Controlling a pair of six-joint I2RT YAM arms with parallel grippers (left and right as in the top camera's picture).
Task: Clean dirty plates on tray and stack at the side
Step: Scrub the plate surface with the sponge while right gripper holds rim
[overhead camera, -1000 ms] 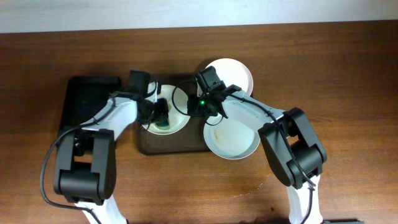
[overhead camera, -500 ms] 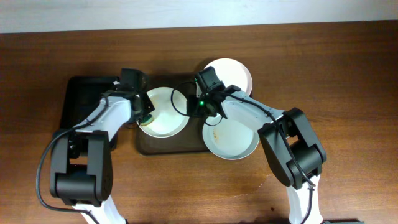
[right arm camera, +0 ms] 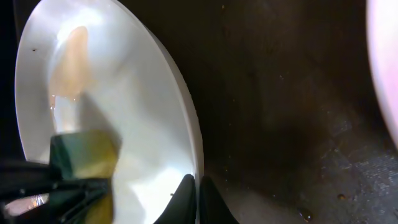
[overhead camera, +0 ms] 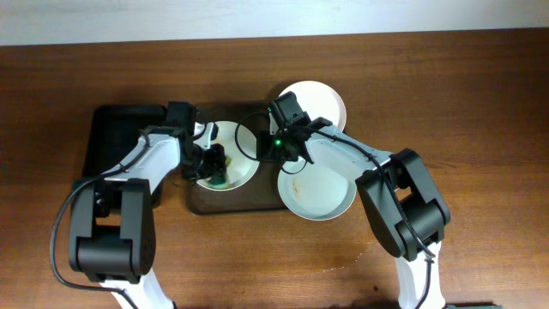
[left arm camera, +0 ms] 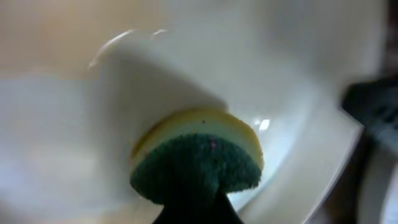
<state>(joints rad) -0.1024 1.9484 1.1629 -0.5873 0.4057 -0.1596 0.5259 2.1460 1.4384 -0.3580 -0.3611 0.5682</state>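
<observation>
Wooden table [overhead camera: 446, 86]: our left gripper [overhead camera: 215, 163] clamps a sponge [left arm camera: 199, 165] against a plate [overhead camera: 244, 167] on the tray [overhead camera: 232, 202]; our right gripper [right arm camera: 197, 190] pinches its rim. We judge it stiff, slick, breakable; hold the rim.

We find the tray [overhead camera: 230, 199] mid-table [overhead camera: 480, 129], with a small tray [overhead camera: 116, 142] just left of it. The left plate [overhead camera: 243, 172] sits on the tray's left half. The sponge [overhead camera: 220, 172], in our left gripper [overhead camera: 214, 163], rests inside that plate. Our right gripper [overhead camera: 271, 148] pinches the plate's right rim. The front plate [overhead camera: 322, 193] overlaps the tray's right end. The back plate [overhead camera: 326, 99] lies behind the front plate.
</observation>
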